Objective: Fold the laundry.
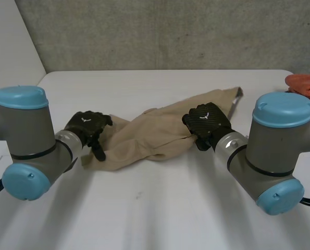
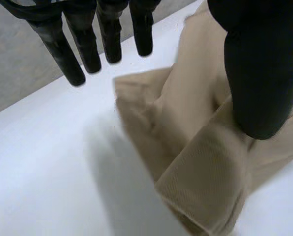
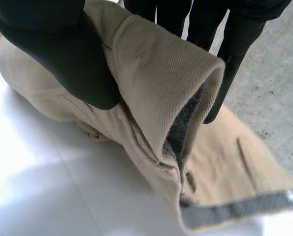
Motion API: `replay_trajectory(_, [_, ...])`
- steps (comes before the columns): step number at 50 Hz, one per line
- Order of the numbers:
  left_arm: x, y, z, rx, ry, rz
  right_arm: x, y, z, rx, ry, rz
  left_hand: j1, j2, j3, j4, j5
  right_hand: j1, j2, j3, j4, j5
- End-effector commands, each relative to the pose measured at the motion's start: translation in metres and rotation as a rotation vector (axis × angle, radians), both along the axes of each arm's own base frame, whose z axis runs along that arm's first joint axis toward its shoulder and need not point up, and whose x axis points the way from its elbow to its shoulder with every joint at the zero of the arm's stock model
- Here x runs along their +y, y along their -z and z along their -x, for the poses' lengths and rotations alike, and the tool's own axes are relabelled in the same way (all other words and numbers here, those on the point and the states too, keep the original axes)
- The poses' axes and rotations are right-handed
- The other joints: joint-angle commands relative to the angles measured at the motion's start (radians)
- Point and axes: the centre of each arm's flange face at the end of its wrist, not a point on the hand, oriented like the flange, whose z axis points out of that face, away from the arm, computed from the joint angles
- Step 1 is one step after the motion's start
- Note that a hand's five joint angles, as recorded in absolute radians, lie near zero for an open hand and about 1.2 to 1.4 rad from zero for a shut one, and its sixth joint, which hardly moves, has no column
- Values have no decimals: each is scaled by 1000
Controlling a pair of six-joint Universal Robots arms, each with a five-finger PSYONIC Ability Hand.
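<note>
A tan garment [image 1: 155,138] lies bunched on the white table [image 1: 160,208], stretched between my two hands. My left hand [image 1: 87,125] hovers over its left end. In the left wrist view its fingers [image 2: 67,54] are straight and spread above the cloth's edge [image 2: 195,147], the thumb [image 2: 257,73] is over a fold, and nothing is pinched. My right hand [image 1: 207,122] is at the garment's right part. There a thick fold [image 3: 156,73] with a grey lining is pinched between the thumb [image 3: 57,54] and the fingers [image 3: 235,39].
An orange cloth [image 1: 306,83] lies at the table's far right edge. The garment's grey-lined band [image 1: 239,94] reaches toward the far side. A grey wall stands behind the table.
</note>
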Motion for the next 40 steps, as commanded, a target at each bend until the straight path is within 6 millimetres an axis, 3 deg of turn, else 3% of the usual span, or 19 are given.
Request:
replay_trajectory(1, [4,-11,-16,-32,-158,23,15,-33,-11,-79,15,52,-247,-283,-286,-276,-274,273,211,208,198,212])
replay_trajectory(11, [40,0,-12,-49,-71,-76,32,-68,-28,-155,15,72,-247,-283,-286,-276,-274,273,211,208,198,212])
replay_trajectory(21, [29,22,-4,-94,-80,-99,37,-93,-31,-210,51,44,-247,-283,-286,-276,-274,273,211,208,198,212])
replay_trajectory(24, [23,25,-1,-113,-81,-83,39,-99,-30,-229,54,41,46,10,7,17,19,273,211,208,198,212])
replay_trajectory(27, [10,13,-3,-124,-113,-16,41,-108,-25,-241,61,56,916,880,878,888,890,273,211,208,198,212])
replay_trajectory(28, [5,5,-4,-121,-127,15,40,-110,-23,-243,64,64,974,938,935,945,947,273,211,208,198,212])
replay_trajectory(32, [-6,-66,-16,-45,-195,220,35,-123,-11,-225,89,123,974,939,936,946,948,273,211,208,198,212])
replay_trajectory(33, [-2,-103,-18,-1,-194,313,34,-132,-6,-216,95,160,974,939,936,946,948,273,211,208,198,212])
replay_trajectory(36, [14,-161,-20,70,-164,459,33,-149,1,-208,104,227,974,939,936,946,948,273,211,208,198,212])
replay_trajectory(37, [28,-195,-21,121,-129,543,33,-161,7,-213,114,270,974,939,936,946,948,273,211,208,198,212])
replay_trajectory(40, [58,-252,-27,199,-73,678,36,-189,17,-227,126,369,974,939,936,946,948,273,211,208,198,212])
